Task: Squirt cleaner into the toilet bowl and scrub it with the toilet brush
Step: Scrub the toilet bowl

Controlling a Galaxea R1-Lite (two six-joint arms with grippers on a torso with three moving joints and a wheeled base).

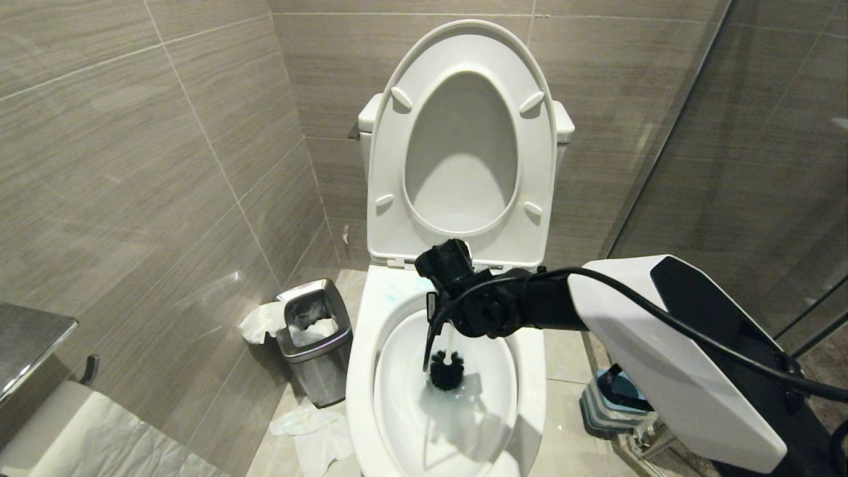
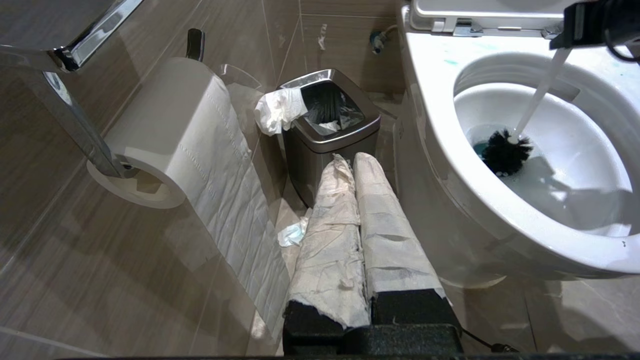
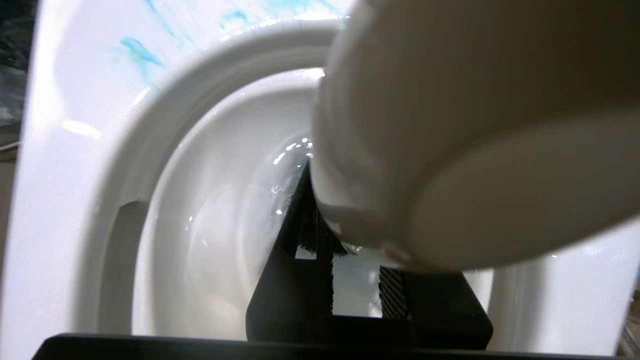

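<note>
Scrubbing is the step now: right gripper (image 1: 440, 301) is closed on the brush (image 1: 446, 370) handle, head below it in teal-tinted water of the bowl (image 1: 530, 391). Next move, I think, needs sweeping along the walls. Left gripper (image 2: 357, 165) rests shut, empty.

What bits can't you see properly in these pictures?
- Long white plastic toilet brush: handle top hidden by the right gripper in the head view.
- Square blue-grey holder: partly behind the robot's white arm, head view.
- Glossy white ceramic toilet bowl: largely blocked by the blurred handle, right wrist view.
- Cleaner bottle: in no view.
</note>
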